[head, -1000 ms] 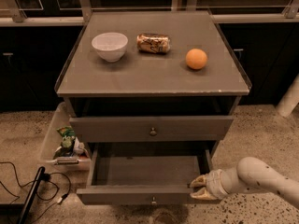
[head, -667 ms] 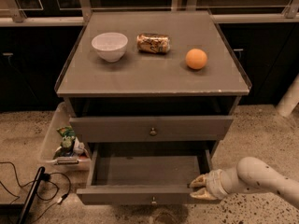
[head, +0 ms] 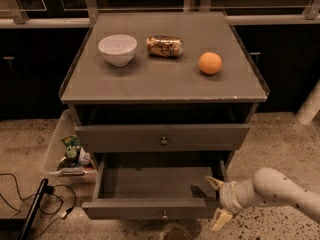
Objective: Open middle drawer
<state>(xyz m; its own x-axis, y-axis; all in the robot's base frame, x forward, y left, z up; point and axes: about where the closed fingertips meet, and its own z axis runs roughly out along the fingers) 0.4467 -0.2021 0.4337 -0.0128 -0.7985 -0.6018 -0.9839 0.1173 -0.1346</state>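
The middle drawer (head: 150, 208) is the grey front with a small round knob (head: 164, 215) low in the camera view. It stands pulled well out, and its inside (head: 155, 181) looks bare. Above it, another grey front with a knob (head: 164, 140) is nearly closed under the cabinet top. My gripper (head: 218, 202) is at the right front corner of the pulled-out drawer, on a white arm (head: 280, 191) that comes in from the right. Its two pale fingers (head: 215, 182) are spread apart and hold nothing.
On the cabinet top (head: 165, 84) stand a white bowl (head: 117, 49), a lying can (head: 164, 46) and an orange (head: 210, 63). A clear bin with packets (head: 70, 154) sits on the floor at the left, with black cables (head: 35, 209) beside it. Dark cabinets line the back.
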